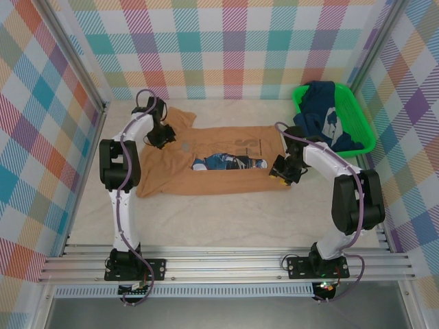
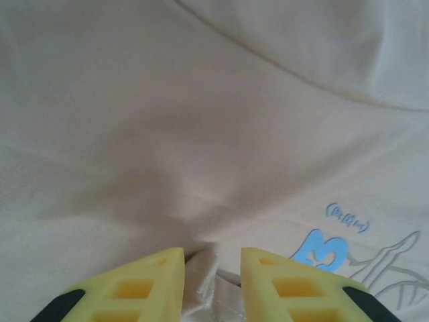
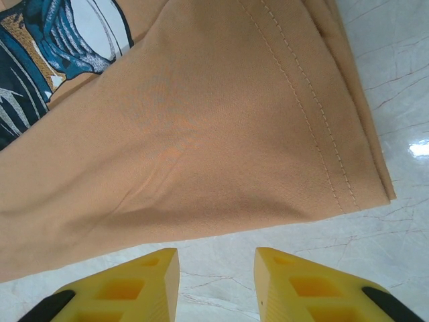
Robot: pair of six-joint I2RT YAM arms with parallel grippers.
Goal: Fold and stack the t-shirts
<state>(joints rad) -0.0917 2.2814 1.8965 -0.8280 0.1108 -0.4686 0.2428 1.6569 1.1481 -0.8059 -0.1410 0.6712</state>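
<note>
The tan-orange t-shirt lies partly folded on the table, its blue-and-white print facing up. My left gripper is down on the shirt's left part. In the left wrist view the left gripper is closing on a raised fold of hemmed cloth, with a light-blue print to the right. My right gripper hangs at the shirt's right edge. Seen from the right wrist, the right gripper stands open over bare table, just short of the shirt's edge. The navy t-shirt lies bunched in the basket.
A green plastic basket stands at the back right, against the checked walls. Bare pale table runs in front of the shirt to the rail where the arm bases are bolted. Marbled tabletop lies right of the shirt's stitched hem.
</note>
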